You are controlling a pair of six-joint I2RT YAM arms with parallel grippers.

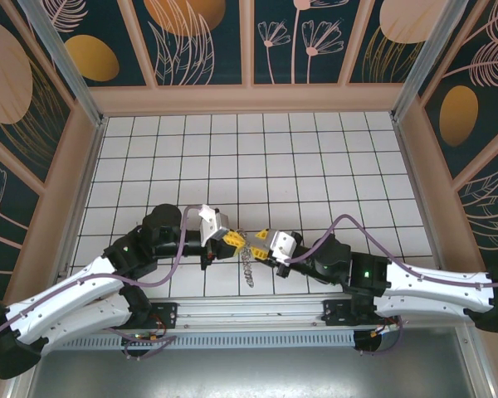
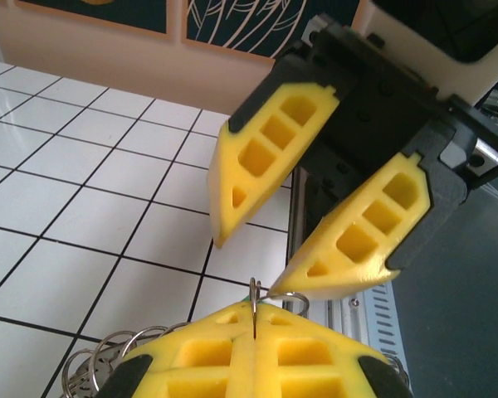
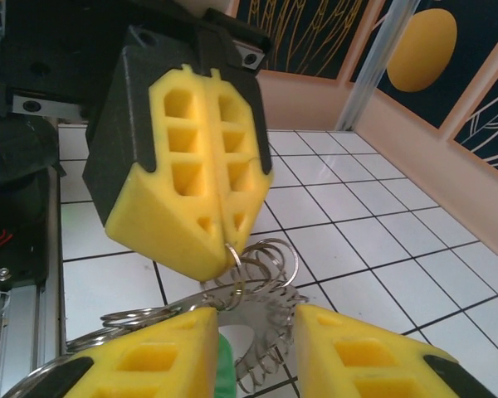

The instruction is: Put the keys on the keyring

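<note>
Just past the metal rail (image 1: 249, 313) at the near edge, the two arms meet tip to tip over the table; the left gripper (image 3: 222, 249) has its yellow pads pressed together, pinching a thin wire loop of the keyring (image 3: 267, 264) at the very tips. The right gripper (image 3: 253, 322) faces it with jaws spread, one finger on each side of the hanging bunch and gripping nothing; whether its lower fingertip grazes the loop cannot be told from the left wrist view.

From the pinch the bunch drops down, its long axis seemingly near vertical, coils of wire all the way down; a green-headed key (image 3: 222, 366) shows low between the right fingers, just under the ring. The ring thus lies straight ahead of the open jaws and just beside them; the left arm holds it, and the right is the free one, close enough that the next move is probably a fine one: closing on a key or a coil without dragging the loop out of the other pinch.

Below is a white tiled surface (image 1: 315, 166), flat and glossy, with bare room on all sides; farther off, dark patterned walls (image 1: 199, 41) close in the back and flanks, well apart from the work.
</note>
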